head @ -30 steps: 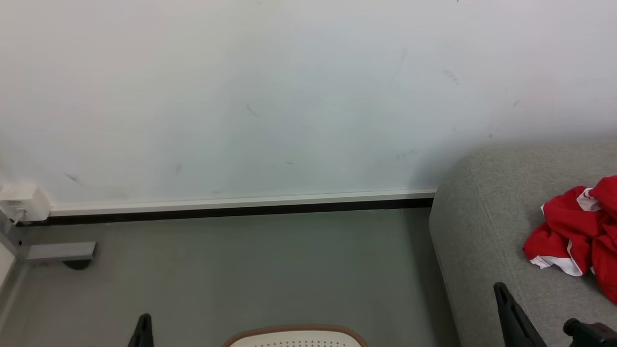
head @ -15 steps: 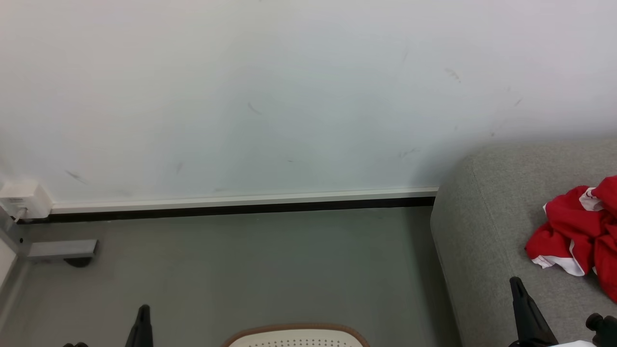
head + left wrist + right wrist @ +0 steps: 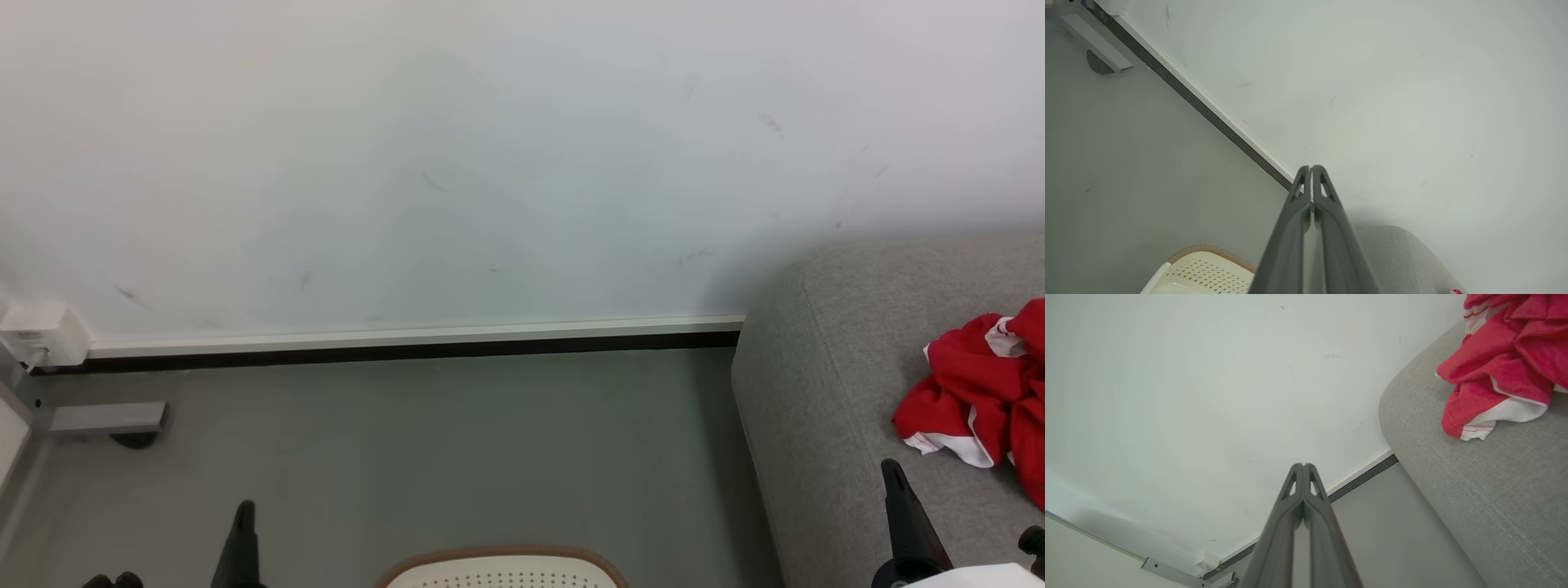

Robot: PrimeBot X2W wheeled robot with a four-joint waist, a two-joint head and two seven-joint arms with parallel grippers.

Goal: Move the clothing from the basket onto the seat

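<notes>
Both pairs of jaws are pressed together with nothing between them. My left jaws point up at the lower left of the head view, seen against the grey floor, and their dark fingers meet along their length in the left wrist view. My right jaws rise at the lower right, seen against the sofa, their fingers closed the same way. Red clothing with white trim lies crumpled on the sofa's seat near its rounded end, apart from my right jaws. The basket sits on the floor between my arms, at the bottom edge, its inside hidden. A white wall stands behind.
</notes>
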